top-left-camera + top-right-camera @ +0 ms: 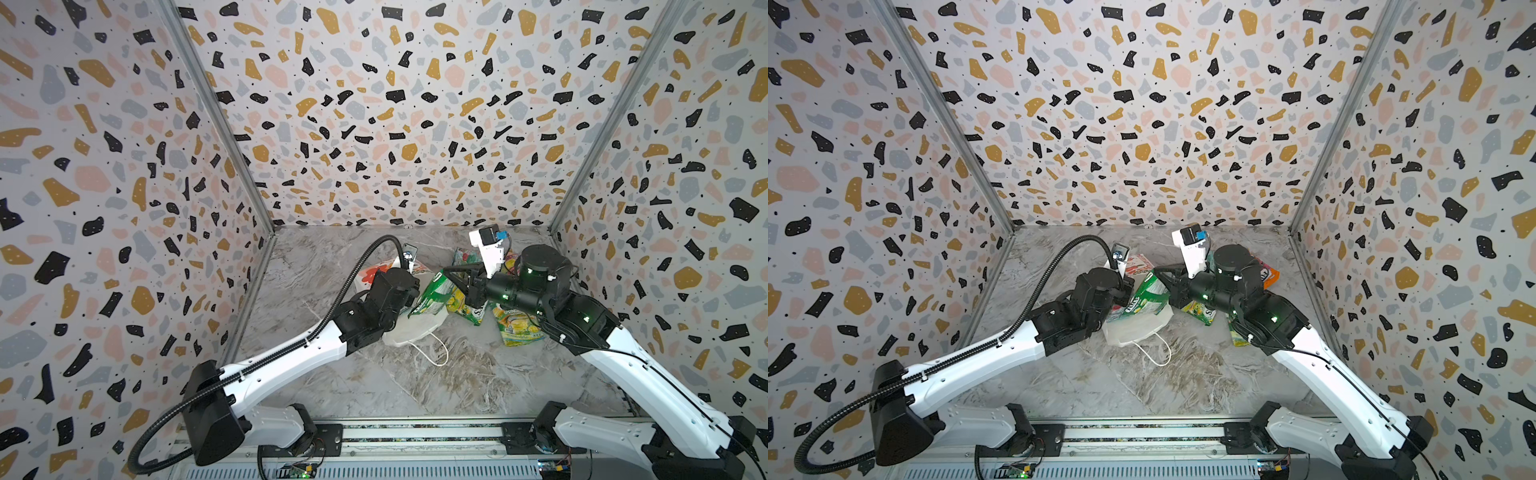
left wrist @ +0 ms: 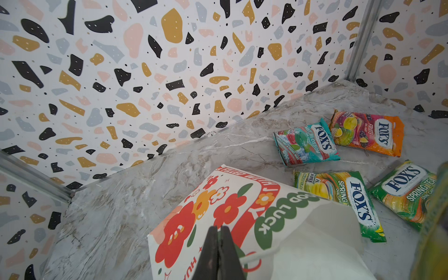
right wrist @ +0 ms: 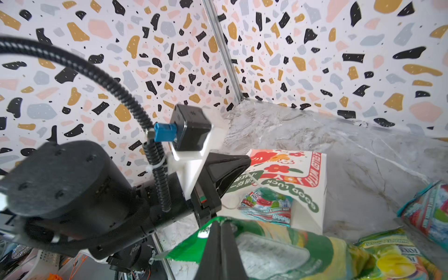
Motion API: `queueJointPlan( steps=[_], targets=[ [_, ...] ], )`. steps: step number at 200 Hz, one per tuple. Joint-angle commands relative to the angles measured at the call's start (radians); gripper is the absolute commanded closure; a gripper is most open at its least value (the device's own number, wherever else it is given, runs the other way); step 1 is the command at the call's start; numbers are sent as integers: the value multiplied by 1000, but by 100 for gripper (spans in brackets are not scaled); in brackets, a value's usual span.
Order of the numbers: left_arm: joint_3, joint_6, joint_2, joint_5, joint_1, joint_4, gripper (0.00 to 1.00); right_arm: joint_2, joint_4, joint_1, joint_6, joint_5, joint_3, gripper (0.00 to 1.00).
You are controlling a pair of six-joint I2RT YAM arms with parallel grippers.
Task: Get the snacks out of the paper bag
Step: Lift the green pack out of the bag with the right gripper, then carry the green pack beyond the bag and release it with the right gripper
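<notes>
Filling the scene is a grey-veined, marble-look tabletop (image 1: 457,382), closed in on three sides by walls (image 1: 374,104) papered in terrazzo blotches of black, mustard, pink and grey. Bare metal corner posts (image 1: 216,112) stand where the walls meet. A rail (image 1: 415,436) along the near edge carries the white-and-black left arm (image 1: 291,361) and right arm (image 1: 644,374). Near the middle of the table the paper bag (image 2: 194,218) lies on its side. It is white, printed with red and orange flowers and the green words "GOOD LUCK". One white cord handle (image 1: 436,357) trails loose on the marble toward the rail. The left gripper (image 2: 217,230) is pinched tight on the bag's upper edge by the mouth; that edge stands raised, so the mouth gapes. In the right wrist view a teal-and-red mint packet (image 3: 266,206) lies in the mouth, on the bag's lower wall. The right gripper (image 3: 220,228) is clamped on the top edge of a held green packet (image 3: 278,252), which hangs above the table just right of the bag, between the two wrists in both top views. Four more FOX'S packets lie flat on the marble to the right of the bag. A teal Mint Blossom packet (image 2: 306,143) touches an orange Fruits packet (image 2: 366,133) toward the back wall. Two Spring Tea packets (image 2: 339,194), green and yellow, lie side by side closer in, one partly hidden behind the bag's raised paper. From above, the right arm's wrist and forearm cover much of these loose packets.
</notes>
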Motion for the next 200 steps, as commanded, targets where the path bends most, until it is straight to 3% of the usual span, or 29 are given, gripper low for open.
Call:
queueJointPlan(
  steps=[1, 50, 101, 138, 200],
  targets=[
    [-36, 18, -53, -54, 3, -17, 100, -13, -20, -52, -23, 19, 83, 100],
    [-106, 25, -140, -59, 4, -31, 100, 87, -14, -271, -1, -81, 138, 100],
    [-187, 52, -209, -45, 4, 13, 100, 292, 149, -466, 10, -230, 129, 100],
    [-217, 49, -225, -33, 3, 33, 100, 494, 321, -514, 62, -341, 162, 100],
    [-236, 77, -243, -53, 3, 47, 100, 905, 340, -514, 129, -470, 490, 100]
  ],
)
